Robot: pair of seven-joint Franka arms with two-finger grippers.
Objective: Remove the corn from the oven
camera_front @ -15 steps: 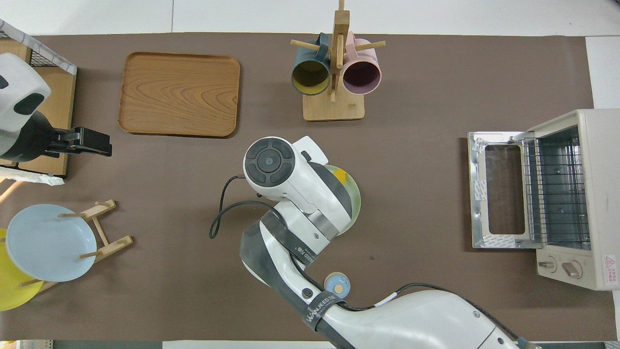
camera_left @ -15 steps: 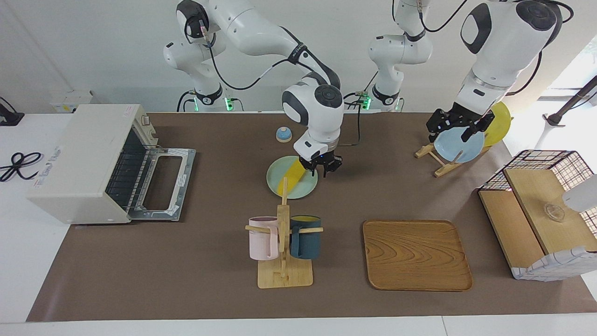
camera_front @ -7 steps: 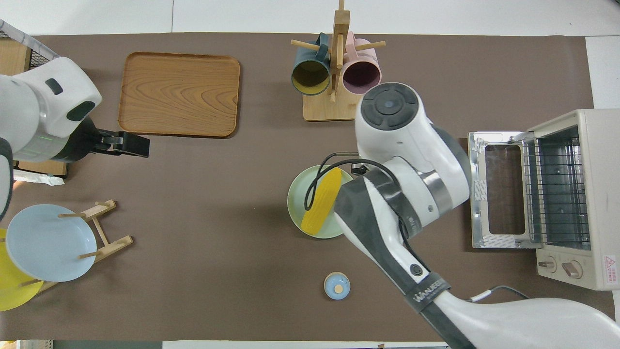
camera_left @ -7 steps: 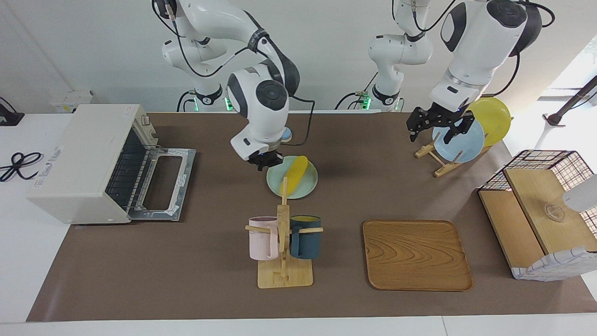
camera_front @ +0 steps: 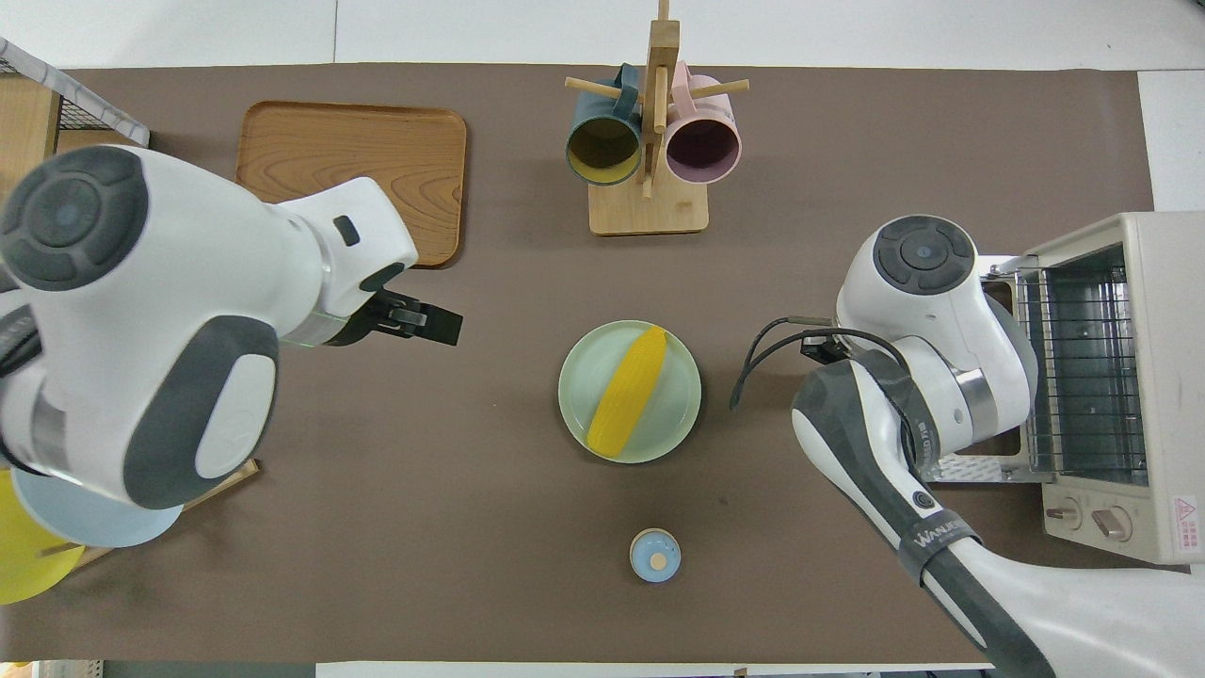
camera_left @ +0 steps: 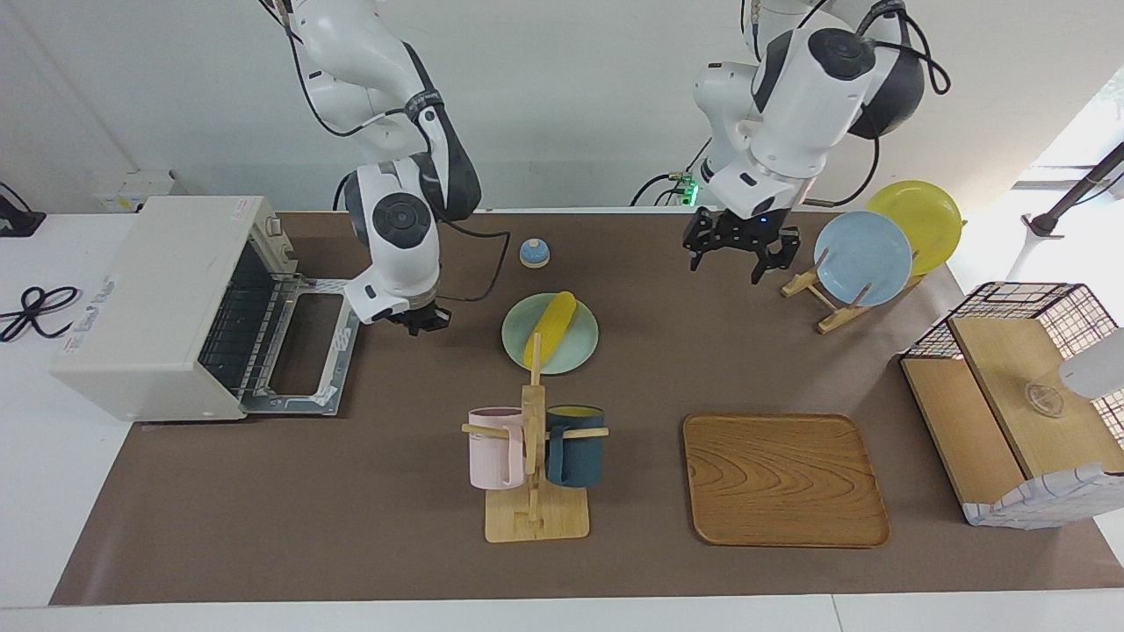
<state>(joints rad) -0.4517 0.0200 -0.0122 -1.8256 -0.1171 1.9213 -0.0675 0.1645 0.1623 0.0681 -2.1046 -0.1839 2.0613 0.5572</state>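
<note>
The corn (camera_left: 551,325) (camera_front: 629,388) lies free across a pale green plate (camera_left: 577,348) (camera_front: 676,414) in the middle of the table. The off-white oven (camera_left: 149,290) (camera_front: 1144,377) stands at the right arm's end, with its door (camera_left: 307,347) dropped open and its wire rack bare. My right gripper (camera_left: 422,322) hangs shut and empty over the table between the oven door and the plate. In the overhead view its own arm hides it. My left gripper (camera_left: 740,256) (camera_front: 441,327) is open and empty in the air, over bare table beside the plate rack.
A mug rack (camera_left: 534,491) with a pink and a dark blue mug stands farther from the robots than the plate. A wooden tray (camera_left: 784,478), a plate rack (camera_left: 865,257) with a blue and a yellow plate, a wire basket (camera_left: 1019,386) and a small blue bell (camera_left: 534,253) are also on the table.
The right gripper has let go of the corn on the plate, shut, and swung toward the oven door. The left gripper has moved from the plate rack toward the middle of the table.
</note>
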